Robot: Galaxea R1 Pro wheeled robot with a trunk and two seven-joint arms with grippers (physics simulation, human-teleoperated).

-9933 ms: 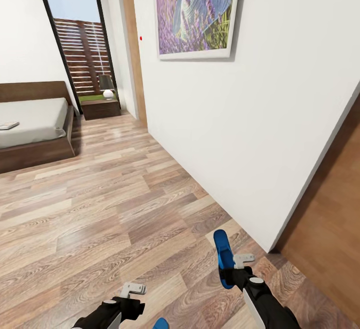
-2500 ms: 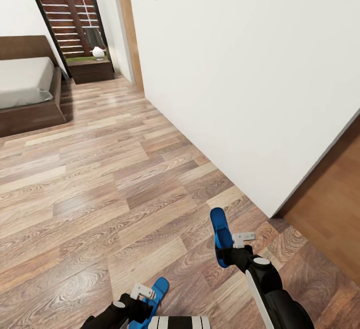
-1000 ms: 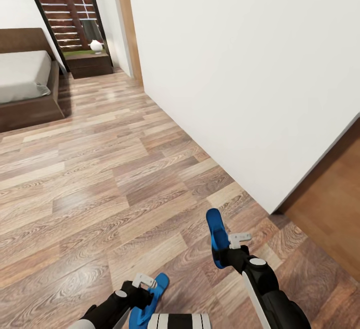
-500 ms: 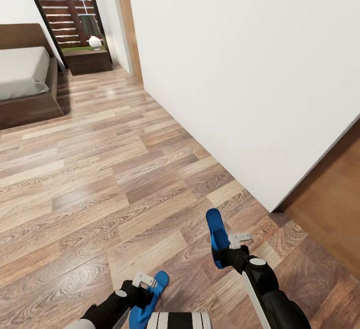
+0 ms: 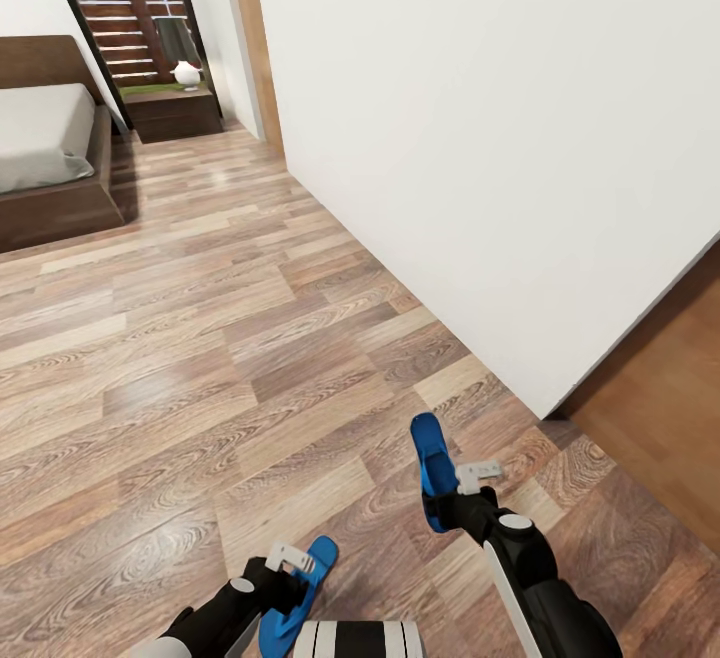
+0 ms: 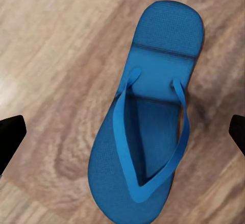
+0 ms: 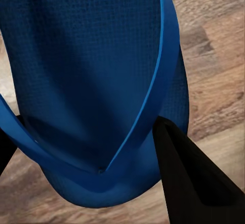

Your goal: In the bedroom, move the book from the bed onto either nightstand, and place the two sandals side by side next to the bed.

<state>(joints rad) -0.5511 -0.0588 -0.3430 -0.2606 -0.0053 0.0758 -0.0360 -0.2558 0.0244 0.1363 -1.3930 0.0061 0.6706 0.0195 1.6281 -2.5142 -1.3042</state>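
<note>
One blue sandal (image 5: 434, 466) carried above the plank floor (image 5: 200, 358), the other lying on it, well short of the bed (image 5: 50, 153); right end effector (image 5: 462, 500) clamped on the carried one at its rim; left end effector (image 5: 283, 578), fingers spread wide, other sandal (image 6: 148, 117) between them, contact unclear; probably light, floppy foam.

The bed (image 5: 50, 153) runs off the edge, far ahead of the left gripper (image 5: 283, 578). That gripper covers part of its sandal (image 5: 300, 593).

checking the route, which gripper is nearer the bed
Left. The left gripper sits on the bed's side; the right gripper is further over toward the wall.
</note>
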